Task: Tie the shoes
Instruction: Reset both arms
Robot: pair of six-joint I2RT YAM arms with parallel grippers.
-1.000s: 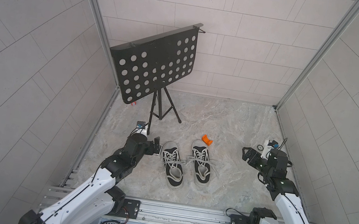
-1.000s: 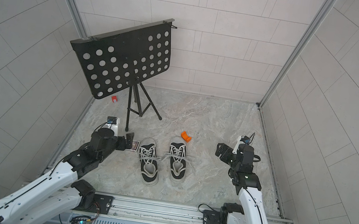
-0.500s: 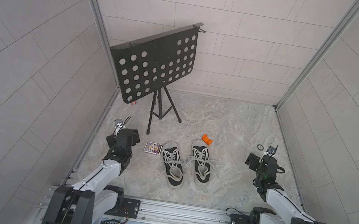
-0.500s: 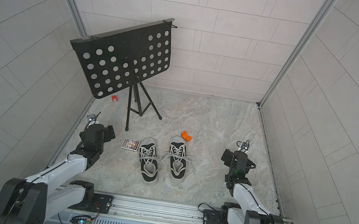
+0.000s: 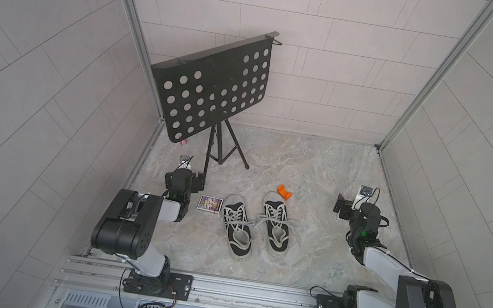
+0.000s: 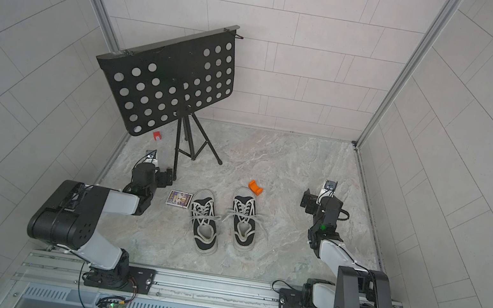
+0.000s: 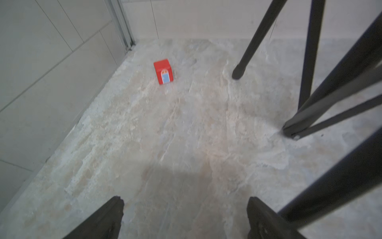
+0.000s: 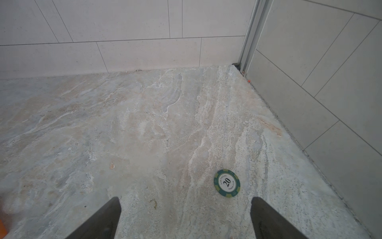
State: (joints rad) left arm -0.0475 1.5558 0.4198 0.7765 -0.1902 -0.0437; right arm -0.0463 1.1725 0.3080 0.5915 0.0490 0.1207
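Well, both arms are parked wide of the action. The shoes (image 5: 237, 227) sit side by side near the middle of the marbled worktop (image 5: 304, 164), toes pointing to 12 o'clock and heels to 6, plain in both top views. Their whitish laces (image 5: 261, 222) sprawl loose across the gap between the pair and out onto the worktop; neither gripper is touching them.

Over at 9 o'clock of the shoes, the left gripper (image 5: 198, 181) hangs spread wide with nothing between its jaws, right beside a leg of the black music stand (image 5: 215, 89), which fills the 11 o'clock corner. The left wrist view shows bare worktop between the tips (image 7: 185, 200), with a small red block (image 7: 164, 71) further off.

Out at 3 o'clock, well apart from the shoes, the right gripper (image 5: 341, 206) is also released and empty (image 8: 185, 199). A green poker chip (image 8: 227, 183) lies flat close to its tips.

A card box (image 5: 210, 204) lies just beside the 9 o'clock shoe, and an orange piece (image 5: 284, 192) sits at 1 o'clock by the other toe.
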